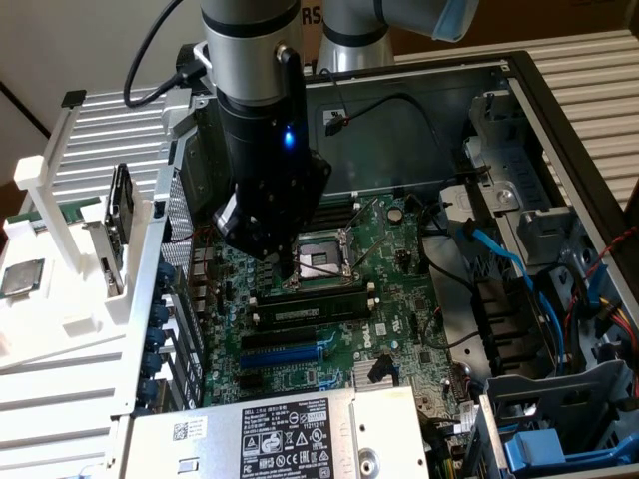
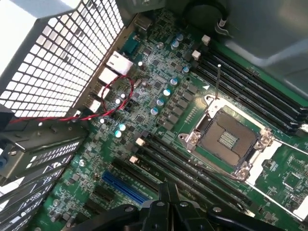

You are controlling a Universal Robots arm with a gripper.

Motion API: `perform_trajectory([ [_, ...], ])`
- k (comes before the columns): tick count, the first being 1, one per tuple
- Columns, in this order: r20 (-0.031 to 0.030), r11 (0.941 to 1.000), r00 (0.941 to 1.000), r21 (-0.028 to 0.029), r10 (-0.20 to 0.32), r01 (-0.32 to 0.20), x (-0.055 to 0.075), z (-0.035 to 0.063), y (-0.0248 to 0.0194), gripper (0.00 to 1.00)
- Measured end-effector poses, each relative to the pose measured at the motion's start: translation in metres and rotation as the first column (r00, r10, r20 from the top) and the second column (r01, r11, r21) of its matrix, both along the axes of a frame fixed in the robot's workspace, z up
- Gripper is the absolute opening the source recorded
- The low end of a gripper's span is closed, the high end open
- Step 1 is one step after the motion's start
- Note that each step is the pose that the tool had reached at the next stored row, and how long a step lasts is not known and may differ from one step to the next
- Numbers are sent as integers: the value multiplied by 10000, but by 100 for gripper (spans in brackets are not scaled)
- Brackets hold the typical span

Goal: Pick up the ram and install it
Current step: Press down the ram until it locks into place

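Ram (image 1: 312, 310) upright on its edge in a long black slot (image 1: 300, 294) on the green motherboard (image 1: 399, 299), just below the open CPU socket (image 1: 321, 261) in the exterior view, pale label strip facing sideways, dark chips along it. Blue slot (image 1: 285, 354) and more black slots further down the board. Motherboard mounted inside an open grey computer case (image 1: 559, 120); perforated metal wall (image 2: 62, 57) and a red-and-black wire (image 2: 115, 103) beside the board in the wrist view. White rack (image 1: 60, 249) at the exterior view's left, with a square silver chip (image 1: 22, 277) resting on it. Gripper (image 1: 292, 271) low over the board beside the socket, just above the ram but not touching it; fingers (image 2: 166, 195) pressed together, holding nothing.
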State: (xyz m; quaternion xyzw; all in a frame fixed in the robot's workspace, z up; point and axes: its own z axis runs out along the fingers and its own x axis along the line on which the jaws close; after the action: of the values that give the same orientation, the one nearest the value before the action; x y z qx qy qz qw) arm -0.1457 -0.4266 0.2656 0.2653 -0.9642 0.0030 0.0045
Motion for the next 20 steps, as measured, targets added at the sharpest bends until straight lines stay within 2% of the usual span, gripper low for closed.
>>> perform_trajectory([
  [5,0,9976,9976,1,-691,691,1,-2,0,11],
  [14,-1,9959,9959,2,-905,905,91,-2,0,11],
  [16,0,9938,9938,2,-1115,1115,91,-2,0,11],
  [20,0,9859,9859,2,-1675,1675,92,-2,0,11],
])
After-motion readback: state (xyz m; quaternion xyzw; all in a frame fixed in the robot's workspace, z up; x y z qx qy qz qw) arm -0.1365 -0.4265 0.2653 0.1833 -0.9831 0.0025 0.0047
